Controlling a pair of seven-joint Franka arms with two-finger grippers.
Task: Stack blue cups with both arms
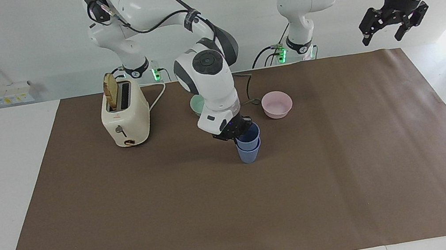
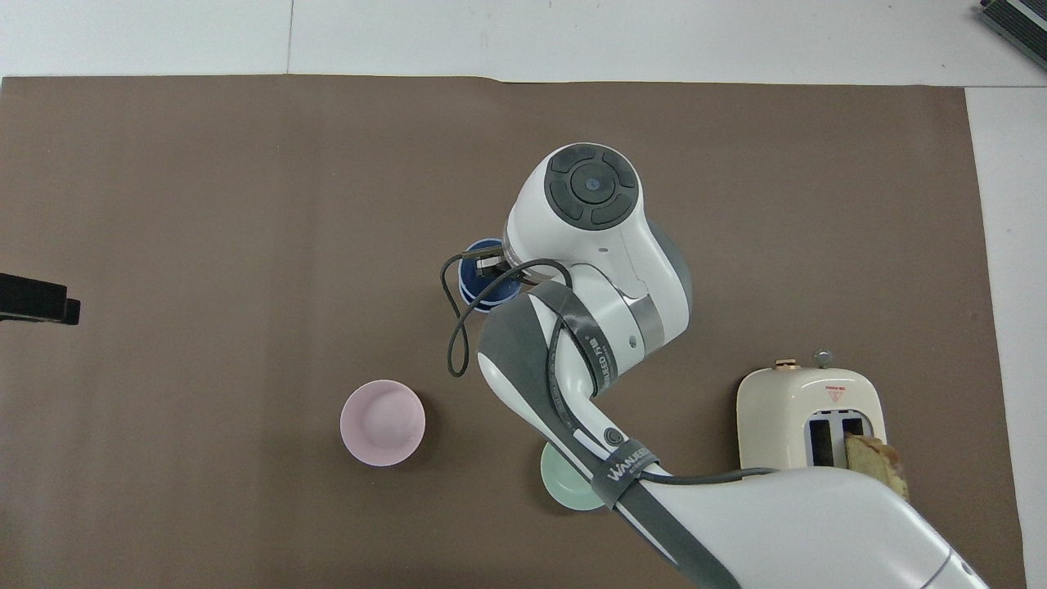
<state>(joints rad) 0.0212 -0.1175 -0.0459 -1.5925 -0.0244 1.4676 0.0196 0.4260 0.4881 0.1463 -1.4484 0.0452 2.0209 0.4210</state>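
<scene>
On the mat (image 1: 132, 229); two nested blue cups (image 1: 248, 145)

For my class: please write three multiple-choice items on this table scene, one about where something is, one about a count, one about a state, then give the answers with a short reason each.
1. Where is the upper blue cup?
A. inside the pink bowl
B. nested in the lower blue cup
C. on top of the toaster

2. How many bowls stand on the brown mat?
A. one
B. two
C. four

3. What is the state of the right gripper?
A. shut on the upper blue cup
B. open, raised over the toaster
C. shut on the pink bowl

Answers:
1 B, the two cups stand as one stack.
2 B, the pink bowl and the mint-green bowl sit nearer the robots than the cups.
3 A, it grips the upper cup's rim; the left gripper waits open, raised at the left arm's end of the table.
</scene>
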